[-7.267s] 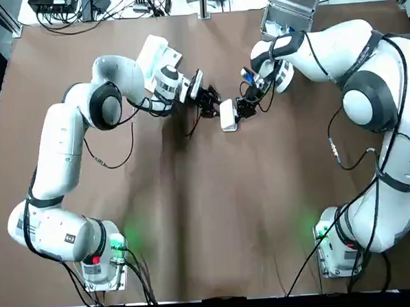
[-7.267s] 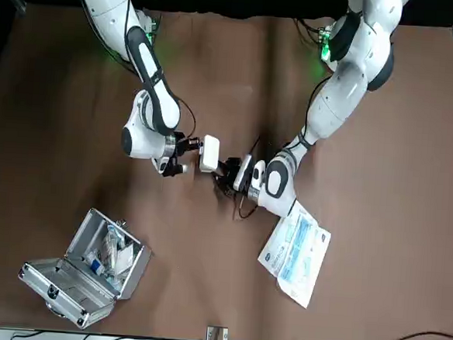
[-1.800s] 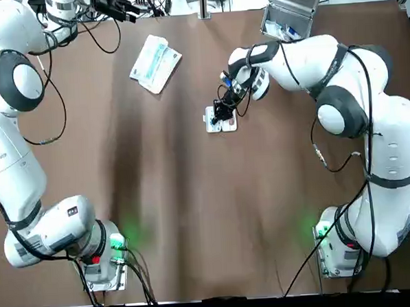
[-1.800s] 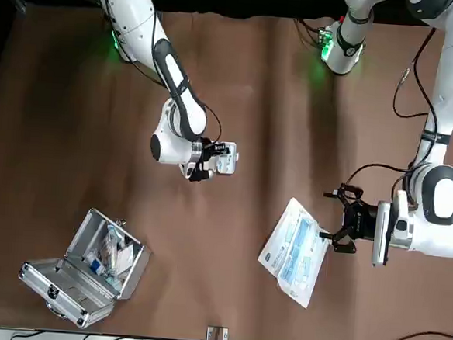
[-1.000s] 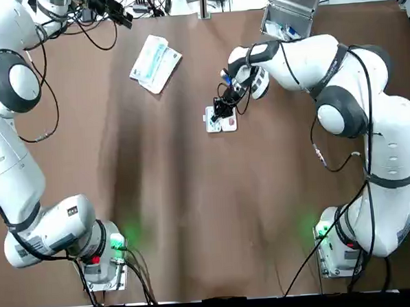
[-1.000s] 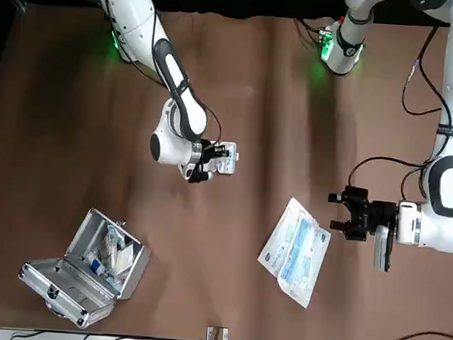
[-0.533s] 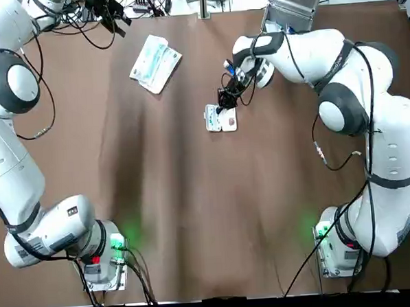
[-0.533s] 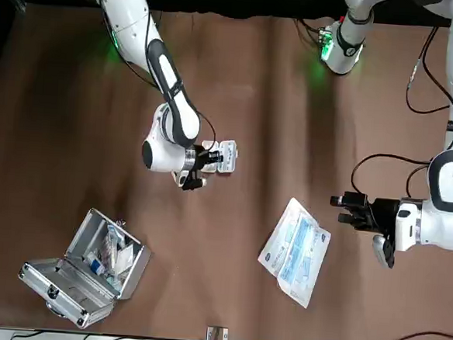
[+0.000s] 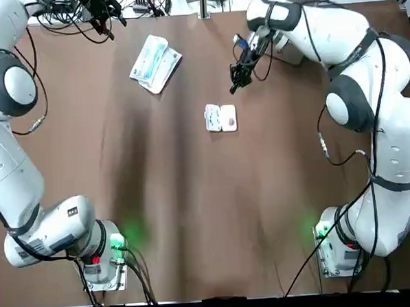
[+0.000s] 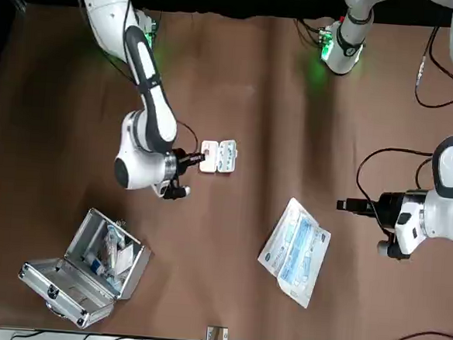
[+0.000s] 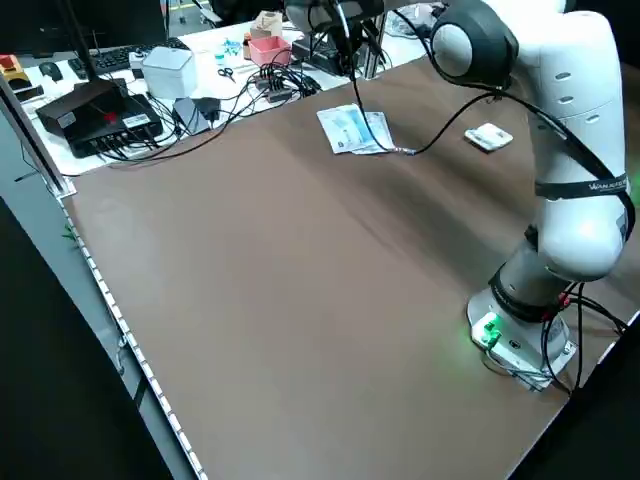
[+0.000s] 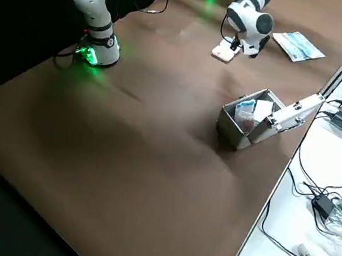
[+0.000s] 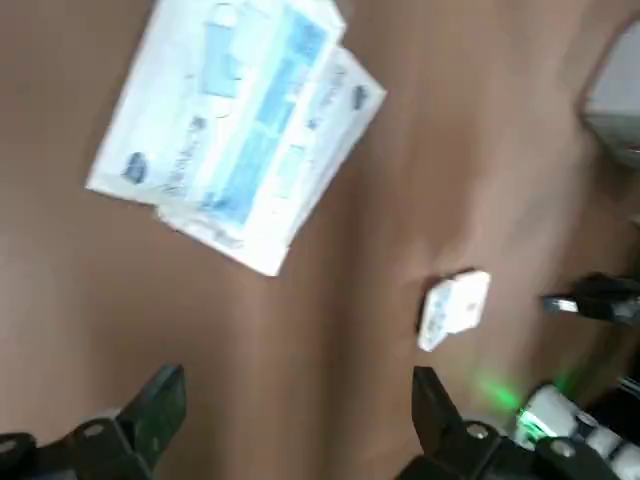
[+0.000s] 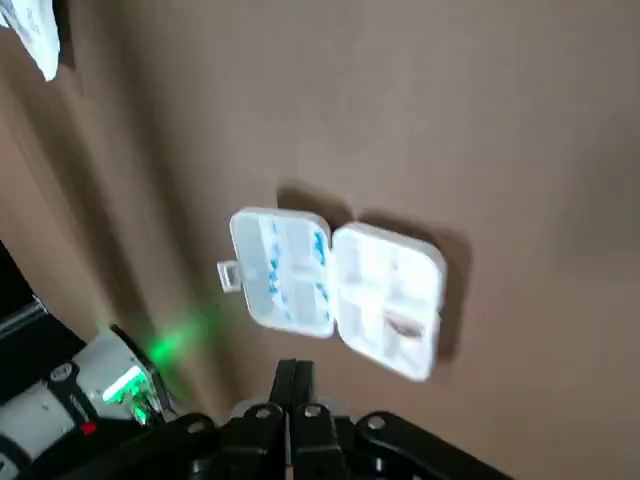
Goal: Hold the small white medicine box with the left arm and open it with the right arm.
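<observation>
A: Report position of the box.

B: Located box (image 9: 220, 117) near mid-table, lying flat on the table (image 9: 194, 216). Both halves spread side by side, compartments up. Touched by nothing.

A: Changes since last check?

B: Recorded right end effector (image 9: 233, 88) lifted off and drawn back toward the far edge. Half a second ago sat just beside the box, and a second ago right over it. Seen in the wrist view with fingers pressed together, gripping nothing. Found left end effector (image 13: 297, 380) well apart at the far left corner, beyond the packets (image 9: 155, 63), about where it was a second ago. Seen with fingers spread wide, also empty. Noted no shift in the box itself.

A: Meaning for the task?

B: Judged opening done, with the lid already folded right back. Judged holding no longer needed. By appearance, nothing left but clearing both arms away.

A: Risks?

B: Few. Advise keeping the right arm clear of the case (image 10: 87, 269) near the far edge during any withdrawal.
</observation>
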You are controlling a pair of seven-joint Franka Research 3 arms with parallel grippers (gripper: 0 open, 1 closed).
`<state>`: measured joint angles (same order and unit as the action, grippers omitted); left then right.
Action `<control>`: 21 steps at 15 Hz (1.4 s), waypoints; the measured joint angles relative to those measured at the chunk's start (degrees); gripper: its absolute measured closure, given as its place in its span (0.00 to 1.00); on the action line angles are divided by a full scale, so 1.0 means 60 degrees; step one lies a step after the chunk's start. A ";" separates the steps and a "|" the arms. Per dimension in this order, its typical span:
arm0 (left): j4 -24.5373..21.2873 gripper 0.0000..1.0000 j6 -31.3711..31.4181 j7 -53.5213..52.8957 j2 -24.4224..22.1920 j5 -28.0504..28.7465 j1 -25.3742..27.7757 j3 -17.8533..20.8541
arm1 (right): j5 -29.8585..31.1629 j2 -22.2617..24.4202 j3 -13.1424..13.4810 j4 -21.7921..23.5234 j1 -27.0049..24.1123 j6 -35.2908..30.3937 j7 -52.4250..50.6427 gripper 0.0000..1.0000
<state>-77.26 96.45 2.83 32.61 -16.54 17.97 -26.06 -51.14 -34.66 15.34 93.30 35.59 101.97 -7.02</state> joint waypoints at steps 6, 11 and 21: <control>-0.0076 0.00 -0.0435 0.1180 -0.0350 0.2537 -0.0547 0.0000 | 0.1840 0.0005 0.1321 -0.1542 -0.0022 -0.1862 0.0092 0.94; -0.0390 0.00 -0.0699 0.2192 -0.1011 0.4054 -0.0637 0.0006 | 0.2570 0.0008 0.2442 -0.2732 -0.0024 -0.3032 0.0121 0.86; -0.0724 0.00 -0.2305 0.2350 -0.2794 0.4257 -0.0673 -0.0570 | 0.4783 0.0703 0.3151 -0.3863 -0.0007 -0.3786 0.0130 0.15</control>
<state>-81.60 82.61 16.93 15.84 9.00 13.93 -29.48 -22.44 -30.44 34.25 70.12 35.54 79.25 -6.25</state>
